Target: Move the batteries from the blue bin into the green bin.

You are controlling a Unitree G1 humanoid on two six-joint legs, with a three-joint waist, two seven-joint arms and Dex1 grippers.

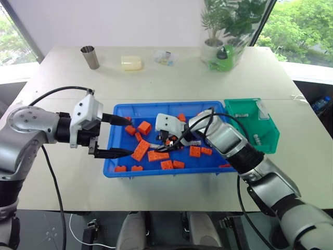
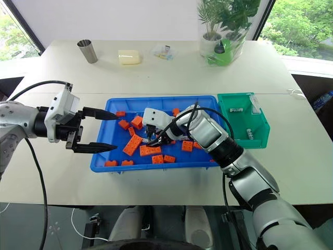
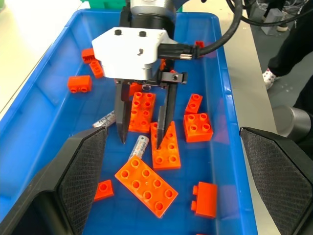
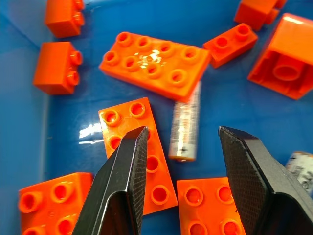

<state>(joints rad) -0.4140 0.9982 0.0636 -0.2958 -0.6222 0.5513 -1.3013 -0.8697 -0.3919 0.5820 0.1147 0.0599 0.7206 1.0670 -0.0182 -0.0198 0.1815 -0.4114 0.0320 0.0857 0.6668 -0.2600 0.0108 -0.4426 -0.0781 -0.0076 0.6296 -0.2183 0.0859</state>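
The blue bin (image 1: 115, 167) sits in the middle of the counter (image 1: 62, 94), and the green bin (image 1: 244, 112) touches its side at 3 o'clock. Many orange bricks (image 1: 140, 150) lie on the blue bin's floor. The right hand (image 3: 144, 139) points down into the blue bin with its two black fingers spread apart, and it holds nothing. A battery (image 4: 186, 122) lies flat on the blue floor just under the gap between those fingers, with one end tucked against a long brick (image 4: 155, 64). A second battery (image 3: 105, 120) lies close beside it, near the outer side of one finger. More batteries (image 1: 256, 139) rest inside the green bin. The left hand (image 1: 112, 136) hangs over the blue bin's edge at 9 o'clock, with its fingers spread wide and nothing between them. At the far edge of the counter stand a metal cup (image 1: 90, 57) at 11 o'clock, a pale yellow block (image 1: 131, 63) at 12 o'clock, a small clear bag (image 1: 165, 57) next to it, and a plant in a pot (image 1: 223, 36) at 1 o'clock.
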